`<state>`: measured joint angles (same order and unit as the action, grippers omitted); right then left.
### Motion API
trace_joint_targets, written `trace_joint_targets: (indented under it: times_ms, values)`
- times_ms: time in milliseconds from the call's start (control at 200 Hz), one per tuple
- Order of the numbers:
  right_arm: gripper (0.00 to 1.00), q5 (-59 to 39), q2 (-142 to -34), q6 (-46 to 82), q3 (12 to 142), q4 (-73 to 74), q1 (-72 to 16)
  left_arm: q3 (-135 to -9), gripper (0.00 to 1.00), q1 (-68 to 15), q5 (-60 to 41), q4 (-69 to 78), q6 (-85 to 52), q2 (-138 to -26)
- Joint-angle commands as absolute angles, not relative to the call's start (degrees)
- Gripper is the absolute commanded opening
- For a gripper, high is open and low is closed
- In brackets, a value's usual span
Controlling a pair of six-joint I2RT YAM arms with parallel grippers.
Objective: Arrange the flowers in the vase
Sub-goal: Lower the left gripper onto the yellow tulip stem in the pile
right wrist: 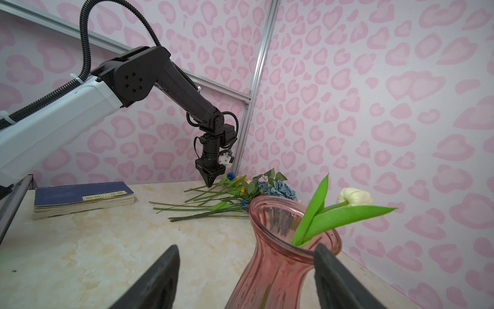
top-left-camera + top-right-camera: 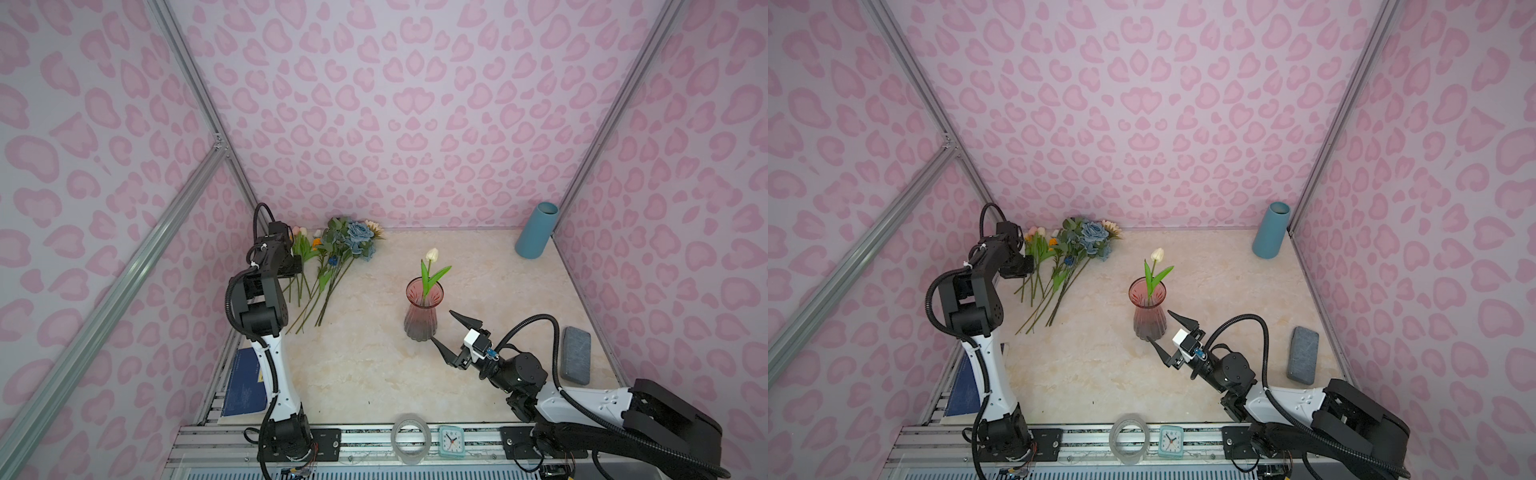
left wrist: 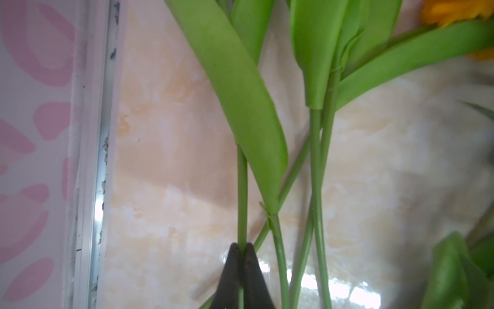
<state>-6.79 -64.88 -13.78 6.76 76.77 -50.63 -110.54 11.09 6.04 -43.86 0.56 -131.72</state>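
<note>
While I watch from the console, the lower left of both top views shows a blue book (image 2: 245, 386). Above it, the left gripper (image 3: 242, 247) is down over the stalk end of the flowers (image 2: 332, 257), which lie in a loose pile at the upper left of the table (image 2: 365, 374), blooms toward the back wall. From above, the wrist hides the fingertips (image 3: 231, 270). Only the left wrist view shows them pinched tight on one thin green stem (image 3: 242, 200), with other stems crossing just beside it; the bloom it carries is cut off there. At the centre, the pink glass vase (image 2: 422, 309) stands upright, well apart from the pile, with a single white tulip (image 2: 432, 254) in it. Just right of its base sits the right gripper (image 2: 441, 325), jaws spread wide and holding nothing. The right wrist view puts the vase neck between the two fingers (image 1: 160, 275), and I cannot tell whether either touches the glass. Farther right lie a grey block (image 2: 575, 355) and, in the upper right corner, a teal cylinder (image 2: 536, 230).
</note>
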Motion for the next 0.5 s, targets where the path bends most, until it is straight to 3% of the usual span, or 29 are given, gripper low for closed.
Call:
trace_joint_targets:
  times_ms: [0, 495]
  values:
    - [0.78, -6.0, -64.7, -14.2, 6.4, 77.6, -50.7, -108.6, 0.03, 11.1, 6.2, -43.5, -1.5, -129.0]
    - [0.76, -4.9, -62.5, -13.9, 5.8, 76.6, -50.7, -95.0, 0.03, 9.7, 6.9, -38.5, -4.5, -111.1]
